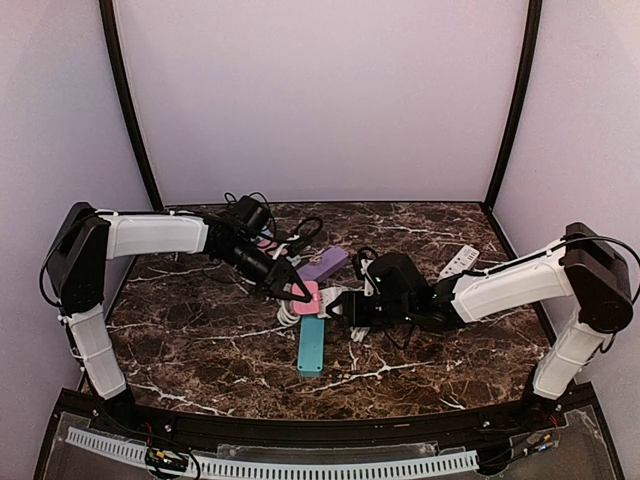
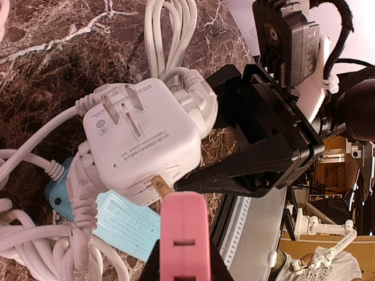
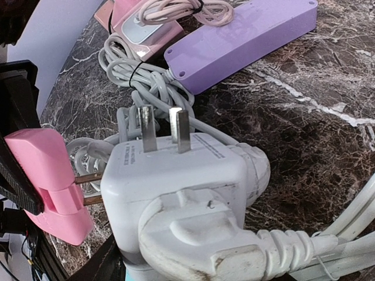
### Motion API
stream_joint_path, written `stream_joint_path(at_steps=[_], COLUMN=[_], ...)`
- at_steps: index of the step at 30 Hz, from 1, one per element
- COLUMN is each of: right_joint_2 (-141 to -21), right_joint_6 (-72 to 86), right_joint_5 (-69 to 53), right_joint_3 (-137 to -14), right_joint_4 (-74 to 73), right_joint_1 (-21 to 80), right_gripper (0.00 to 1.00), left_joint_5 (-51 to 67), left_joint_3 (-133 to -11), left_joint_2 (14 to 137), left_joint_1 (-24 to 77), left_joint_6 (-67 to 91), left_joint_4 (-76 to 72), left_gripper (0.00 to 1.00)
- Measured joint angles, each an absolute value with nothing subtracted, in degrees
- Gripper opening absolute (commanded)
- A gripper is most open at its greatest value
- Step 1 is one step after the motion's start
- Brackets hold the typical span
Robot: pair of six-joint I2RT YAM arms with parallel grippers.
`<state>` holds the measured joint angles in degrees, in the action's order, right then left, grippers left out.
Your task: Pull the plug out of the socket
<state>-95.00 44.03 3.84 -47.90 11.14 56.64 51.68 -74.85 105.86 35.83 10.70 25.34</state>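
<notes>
A pink plug (image 1: 308, 296) is held in my left gripper (image 1: 298, 292), which is shut on it. Its two brass prongs (image 3: 88, 187) lie bare across a short gap to a white cube socket (image 3: 176, 181). The prong tips meet the cube's side, and I cannot tell whether they are still inside. My right gripper (image 1: 345, 308) is shut on the white cube (image 2: 143, 137), with its black fingers (image 2: 258, 158) against the cube's flank. A thick white corded plug (image 3: 222, 246) sits in the cube's near face. Three flat steel blades (image 3: 164, 129) stick up from its top.
A teal power strip (image 1: 311, 345) lies on the marble just below the cube. A purple strip (image 3: 240, 41) and a pink one (image 3: 140, 23) lie behind, among bundled white cables (image 3: 135, 82). A white strip (image 1: 459, 262) rests at the right rear.
</notes>
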Motion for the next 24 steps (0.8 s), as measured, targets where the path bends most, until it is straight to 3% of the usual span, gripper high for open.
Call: stream_joint_path(at_steps=[14,24], right_joint_2=[-94.76,-90.50], right_joint_6=[43.51,41.39], right_joint_5=[3.88,6.11], right_joint_3=[-48.01,-46.78], right_joint_4=[10.72,7.38], right_joint_1=[56.64,56.62], right_gripper=[0.00,0.00], left_joint_5=[49.54,46.11], left_joint_3=[-74.65,-68.71], left_joint_2=[104.95,90.43], left_joint_1=[35.57,28.84], left_joint_6=[10.72,12.40], left_joint_4=[24.73,15.66], left_gripper=[0.01,0.01])
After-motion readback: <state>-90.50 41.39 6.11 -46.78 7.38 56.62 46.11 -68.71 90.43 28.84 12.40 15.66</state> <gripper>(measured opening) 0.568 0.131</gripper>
